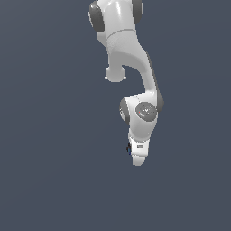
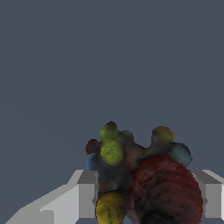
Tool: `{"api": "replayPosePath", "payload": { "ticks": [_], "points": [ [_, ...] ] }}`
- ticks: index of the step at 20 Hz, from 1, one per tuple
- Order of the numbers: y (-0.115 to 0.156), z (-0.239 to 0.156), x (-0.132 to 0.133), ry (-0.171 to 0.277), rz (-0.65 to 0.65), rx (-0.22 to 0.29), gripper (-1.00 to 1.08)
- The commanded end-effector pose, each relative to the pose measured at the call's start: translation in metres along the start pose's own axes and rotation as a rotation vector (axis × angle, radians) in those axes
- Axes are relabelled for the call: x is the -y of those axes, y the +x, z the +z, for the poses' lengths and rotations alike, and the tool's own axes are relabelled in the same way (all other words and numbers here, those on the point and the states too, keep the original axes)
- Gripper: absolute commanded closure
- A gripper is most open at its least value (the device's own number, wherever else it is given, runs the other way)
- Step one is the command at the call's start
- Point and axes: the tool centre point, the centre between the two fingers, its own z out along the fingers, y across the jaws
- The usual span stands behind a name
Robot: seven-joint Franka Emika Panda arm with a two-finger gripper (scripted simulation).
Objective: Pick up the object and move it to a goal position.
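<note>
In the wrist view the object [image 2: 140, 175] is a dark lump with red, yellow, blue and green bumps. It sits between my two grey fingers [image 2: 85, 199], which press against both of its sides. My gripper [image 2: 146, 197] is shut on it. In the exterior view the white arm hangs down over the grey floor and its hand [image 1: 138, 155] hides the gripper. Only a small dark speck of the object [image 1: 128, 148] shows at the hand's edge on the exterior view's left.
A plain grey floor [image 1: 54, 180] fills both views. Nothing else stands on it in view.
</note>
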Motion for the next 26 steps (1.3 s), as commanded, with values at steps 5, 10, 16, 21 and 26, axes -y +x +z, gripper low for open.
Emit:
{"api": "replayPosePath", "payload": {
  "ticks": [5,10,16,21,26],
  "points": [
    [-0.005,-0.024,0.005,-0.002,0.000,0.001,1.08],
    [-0.013,-0.057,0.014,-0.001,-0.001,0.002,1.08],
    [-0.026,-0.115,0.029,0.000,-0.001,0.003,1.08],
    [-0.038,-0.169,0.043,0.002,-0.002,0.003,1.08],
    [-0.050,-0.226,0.056,0.003,-0.002,0.002,1.08]
  ]
}}
